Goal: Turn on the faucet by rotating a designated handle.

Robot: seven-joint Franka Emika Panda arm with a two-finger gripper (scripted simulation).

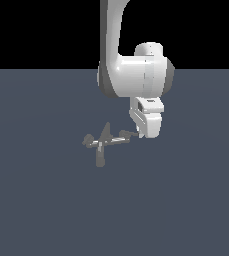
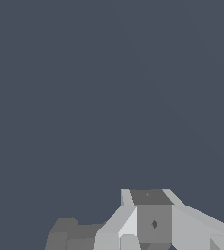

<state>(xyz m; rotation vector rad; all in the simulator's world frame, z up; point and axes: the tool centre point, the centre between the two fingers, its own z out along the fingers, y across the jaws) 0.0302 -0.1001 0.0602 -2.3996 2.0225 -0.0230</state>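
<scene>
The small grey faucet (image 1: 102, 143) stands on the floor, with an upright pointed fin and a stubby spout toward the front. Its handle (image 1: 120, 139) is the thin pale arm running toward the exterior view's right and ending in a dark bar. My gripper (image 1: 138, 134) hangs from the white arm, with its fingertips right at that dark bar end. I cannot tell if they touch. In the wrist view the fingers (image 2: 152, 219) sit close together with no gap, holding nothing. A dark grey block (image 2: 67, 234) beside them is probably the handle's bar.
The flat dark blue-grey floor (image 1: 46, 200) spreads all around the faucet. The faucet's shorter arm with a rounded knob (image 1: 88, 140) points toward the exterior view's left. The white arm's bulky wrist (image 1: 136, 75) hangs above and to the right of the faucet.
</scene>
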